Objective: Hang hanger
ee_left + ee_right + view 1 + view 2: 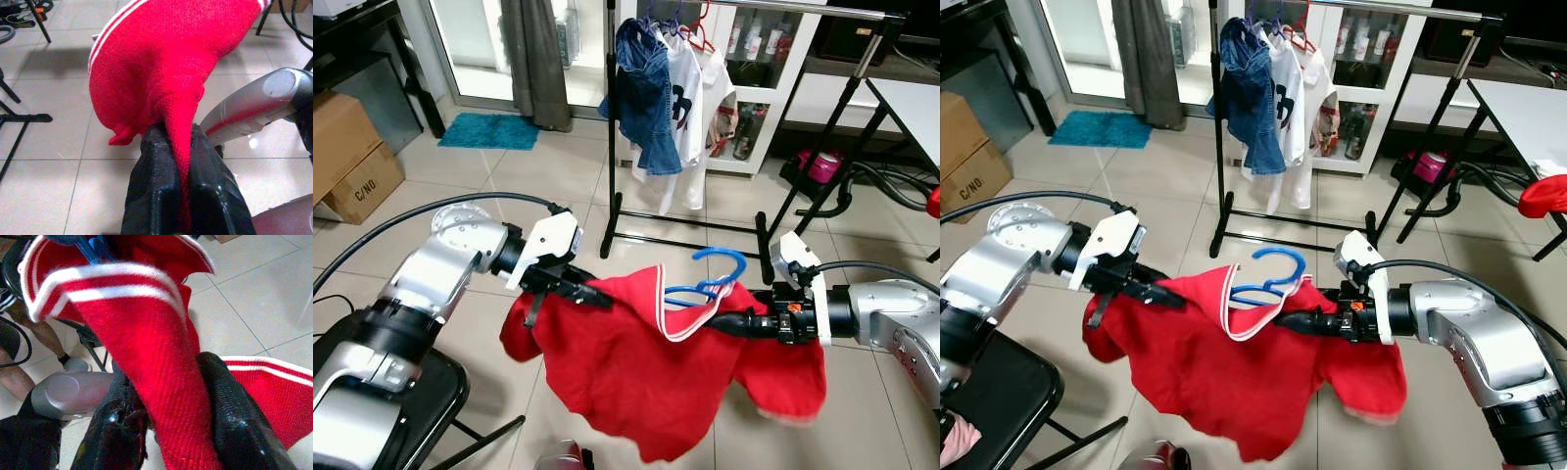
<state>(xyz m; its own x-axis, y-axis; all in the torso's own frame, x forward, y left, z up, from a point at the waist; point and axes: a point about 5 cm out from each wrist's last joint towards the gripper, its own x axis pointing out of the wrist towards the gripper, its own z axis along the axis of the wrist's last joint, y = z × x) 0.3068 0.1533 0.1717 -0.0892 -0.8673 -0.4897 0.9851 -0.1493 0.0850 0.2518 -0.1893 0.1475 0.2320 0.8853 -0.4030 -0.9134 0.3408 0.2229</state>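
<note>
Left eye view, blue hanger (720, 274) inside red shirt (646, 377), left gripper (597, 294) and right gripper (722, 320) both pinching its cloth

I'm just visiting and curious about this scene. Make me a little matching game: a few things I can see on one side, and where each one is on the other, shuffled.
Things:
1. blue hanger
2. denim shirt
3. teal mat
4. cardboard box

Places:
A. on the floor by the glass door
B. sticking out of the red shirt collar
C. against the wall at the robot's left
D. hanging on the clothes rack

Pairs: 1-B, 2-D, 3-A, 4-C
</note>
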